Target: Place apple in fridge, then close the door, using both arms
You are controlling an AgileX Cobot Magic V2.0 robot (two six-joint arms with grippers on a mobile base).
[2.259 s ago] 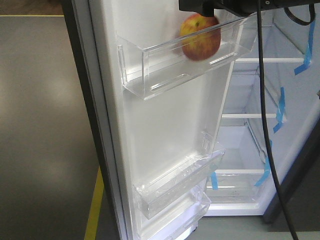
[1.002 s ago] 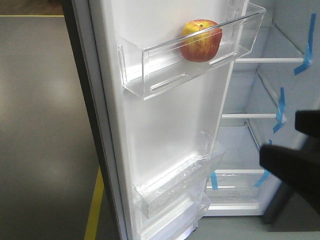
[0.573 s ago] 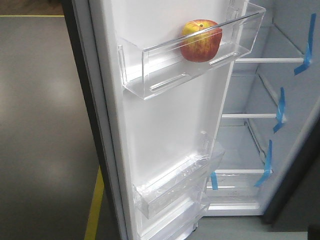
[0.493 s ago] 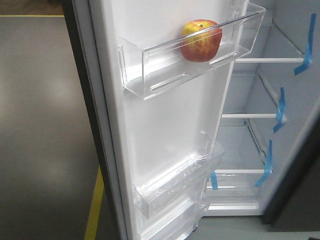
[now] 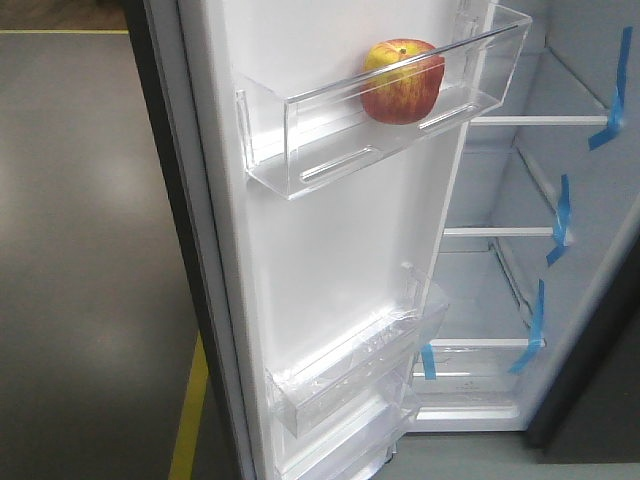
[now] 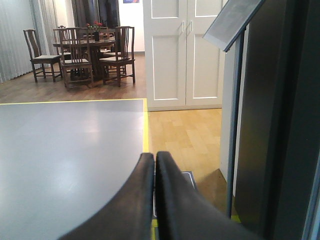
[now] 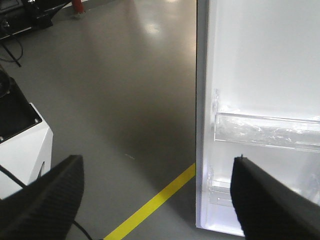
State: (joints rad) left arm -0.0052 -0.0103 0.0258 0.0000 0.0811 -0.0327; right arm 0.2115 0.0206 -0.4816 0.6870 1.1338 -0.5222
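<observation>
Red-and-yellow round apple (image 5: 402, 80) sits in the top clear plastic bin (image 5: 300, 150) of the tall grey, white-lined door (image 5: 330, 260); my left claw (image 6: 154, 157), clenched empty, is by what looks like the door's dark outer side, my right claw (image 7: 157, 162) gapes at its inner face, so left looks placed to push.

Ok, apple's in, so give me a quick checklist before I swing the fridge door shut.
1. Apple sits inside the upper door bin, no hand on it: ok.
2. Right hand open and empty: ok.
3. Left hand shut, holding nothing: ok.
4. Nothing between the door and the fridge shelves in the front view: ok.
5. A hand set against the door to push it: not ok; neither wrist view shows contact.
6. Door's outer face free of obstructions: cannot tell, mostly out of view.
</observation>
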